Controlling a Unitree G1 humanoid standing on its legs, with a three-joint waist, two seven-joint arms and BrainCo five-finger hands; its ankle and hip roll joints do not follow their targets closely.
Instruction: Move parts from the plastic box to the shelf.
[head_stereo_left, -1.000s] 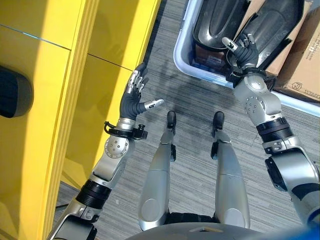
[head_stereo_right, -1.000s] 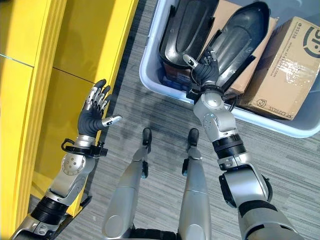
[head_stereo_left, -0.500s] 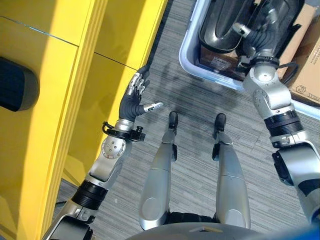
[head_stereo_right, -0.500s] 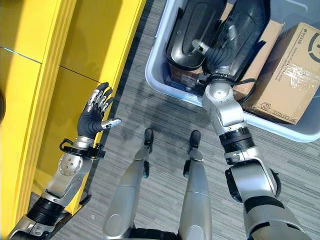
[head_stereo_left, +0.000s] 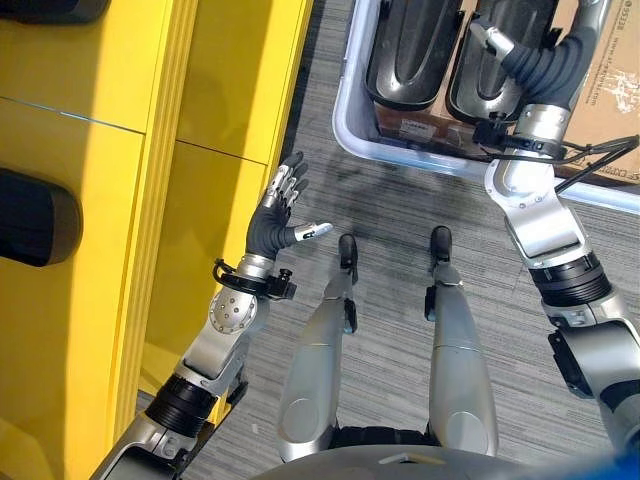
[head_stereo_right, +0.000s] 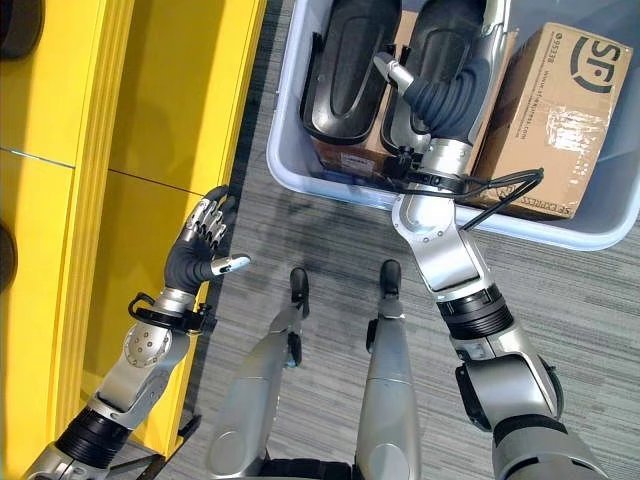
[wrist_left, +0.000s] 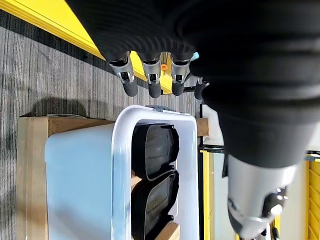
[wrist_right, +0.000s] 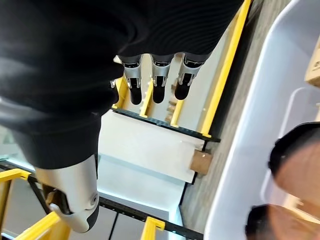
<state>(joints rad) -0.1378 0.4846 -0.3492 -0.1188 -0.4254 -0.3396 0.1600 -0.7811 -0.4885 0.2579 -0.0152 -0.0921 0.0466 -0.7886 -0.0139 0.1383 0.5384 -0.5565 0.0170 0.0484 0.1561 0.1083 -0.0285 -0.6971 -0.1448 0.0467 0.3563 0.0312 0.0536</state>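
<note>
A pale plastic box (head_stereo_right: 290, 160) stands on the floor ahead, to the right. Two black moulded parts lie in it side by side, one on the left (head_stereo_right: 345, 70) and one on the right (head_stereo_right: 447, 30). My right hand (head_stereo_right: 450, 95) hovers over the right part, thumb out to the side, fingers straight with nothing in them (wrist_right: 157, 82). A yellow shelf (head_stereo_left: 100, 200) runs along the left. My left hand (head_stereo_left: 278, 212) is raised beside it, open and empty, with its fingers (wrist_left: 150, 82) straight.
Cardboard boxes (head_stereo_right: 550, 110) fill the right side of the plastic box and lie under the black parts. Black parts rest on the yellow shelf (head_stereo_left: 35, 215). Grey striped carpet (head_stereo_left: 400, 210) lies between shelf and box.
My right hand has risen higher above the right black part. The left hand has stayed raised and open. The camera has shifted.
</note>
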